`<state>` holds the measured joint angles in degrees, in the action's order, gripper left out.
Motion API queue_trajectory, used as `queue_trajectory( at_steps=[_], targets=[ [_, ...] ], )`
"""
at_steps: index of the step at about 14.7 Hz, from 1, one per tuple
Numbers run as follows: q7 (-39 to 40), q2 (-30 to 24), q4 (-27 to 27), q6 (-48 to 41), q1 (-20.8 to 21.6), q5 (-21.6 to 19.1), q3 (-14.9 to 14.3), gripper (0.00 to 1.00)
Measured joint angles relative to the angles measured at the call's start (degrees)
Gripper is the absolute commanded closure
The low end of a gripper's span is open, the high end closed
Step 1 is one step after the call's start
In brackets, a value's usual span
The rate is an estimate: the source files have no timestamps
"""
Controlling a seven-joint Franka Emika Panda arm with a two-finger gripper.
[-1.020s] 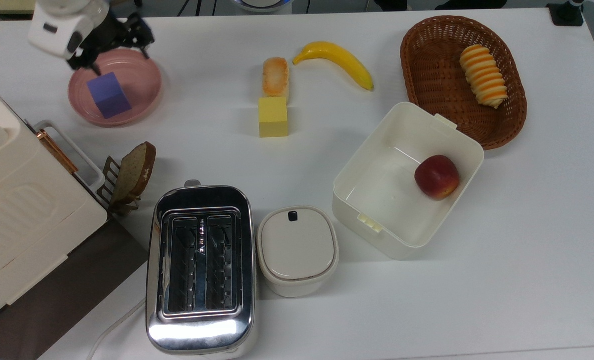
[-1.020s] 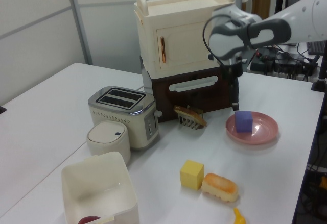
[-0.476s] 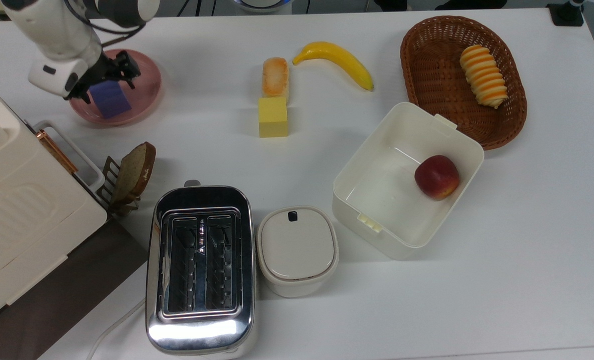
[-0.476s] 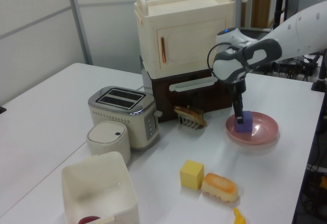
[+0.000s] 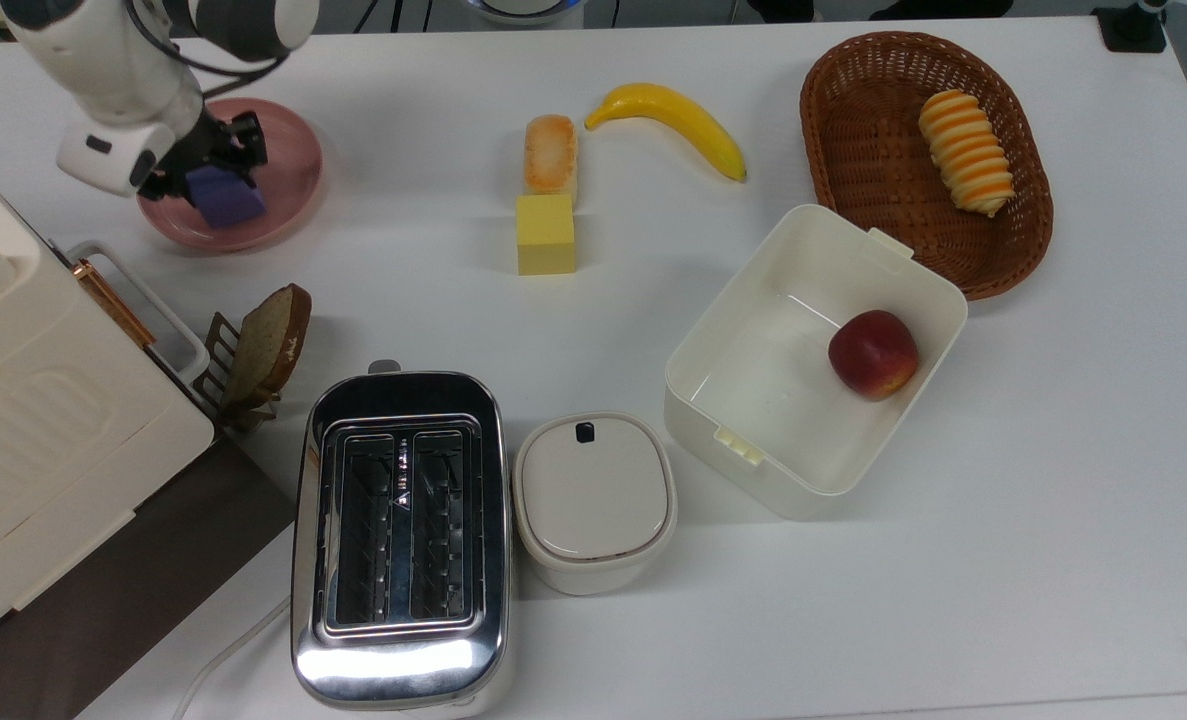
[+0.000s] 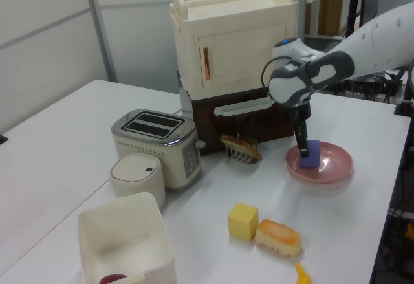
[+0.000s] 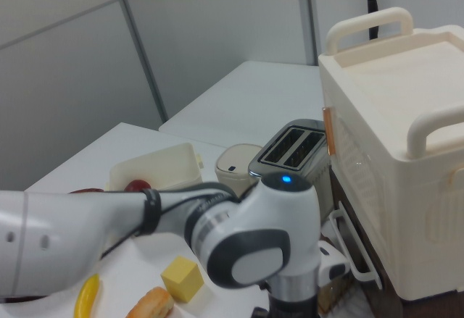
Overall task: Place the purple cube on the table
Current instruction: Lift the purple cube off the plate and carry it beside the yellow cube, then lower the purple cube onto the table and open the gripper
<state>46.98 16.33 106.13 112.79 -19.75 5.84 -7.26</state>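
Your gripper [image 5: 215, 170] is clamped on the purple cube [image 5: 229, 199] inside the pink dish [image 5: 288, 175]. In the top view, the yellow cube [image 5: 545, 234] lies at the dish's 3 o'clock on the table [image 5: 1053, 500].

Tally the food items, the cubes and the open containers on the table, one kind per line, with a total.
Food: 5 (banana, apple, striped roll, bread slice, bun)
Cubes: 2 (purple cube, yellow cube)
Open containers: 3 (pink dish, basket, white box)
Total: 10

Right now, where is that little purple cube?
The purple cube sits in the pink dish at the top view's upper left, between the gripper fingers, beyond the bread slice.
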Motion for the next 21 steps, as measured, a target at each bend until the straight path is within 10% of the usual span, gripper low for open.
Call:
queue_trajectory(
  at_steps=[5,10,14,21],
  targets=[
    [-2.6,-5.5,-2.5,-10.2,1.7,-2.7,0.9,0.75],
    [-21.4,-3.7,-2.2,-10.7,15.6,-4.1,1.8,0.64],
    [-28.3,-0.7,-2.1,-8.4,20.4,-4.0,1.8,0.0],
    [-37.7,0.6,-2.9,-6.5,22.3,-3.0,1.8,0.0]
  ],
)
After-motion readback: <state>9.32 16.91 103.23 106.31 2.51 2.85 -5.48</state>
